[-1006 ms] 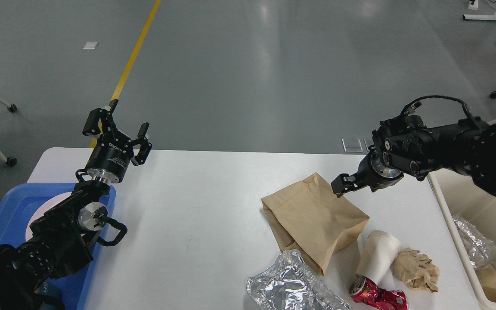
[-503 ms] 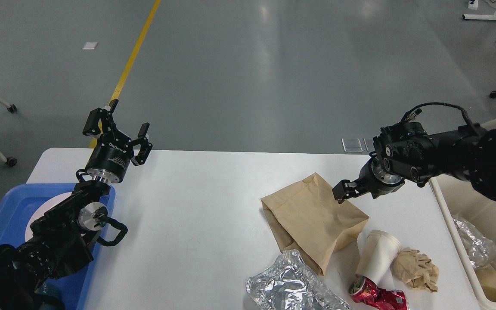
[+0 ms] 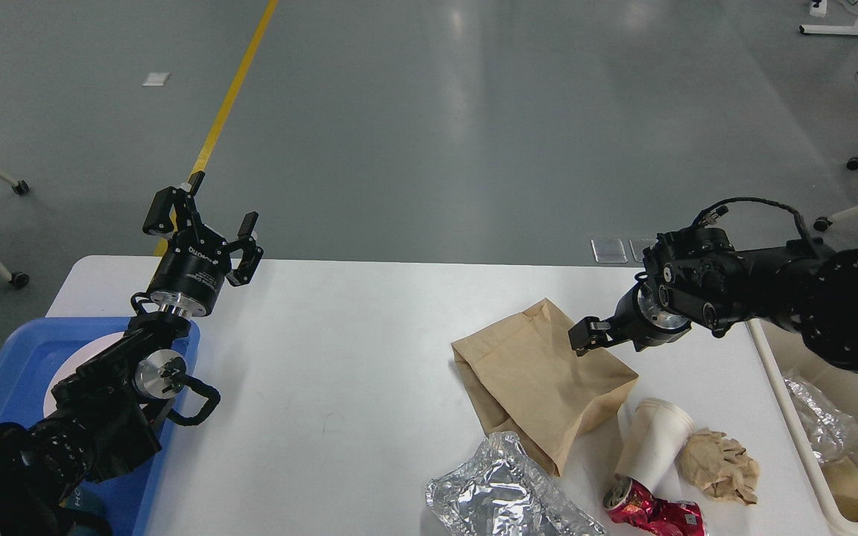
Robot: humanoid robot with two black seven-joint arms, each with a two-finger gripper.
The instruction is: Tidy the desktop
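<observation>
– Containers first, left to right?
– Your blue tray carries a white plate; left gripper gapes empty above the desktop. Right gripper nears the paper bag, jaws unclear. Cream bin holds foil.

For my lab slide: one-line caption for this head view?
Right gripper nearing the flat brown paper bag on the white desktop; left gripper raised, open.

The desktop is holding a paper bag, foil, a white cup, a red can, a paper ball and a blue tray.
</observation>
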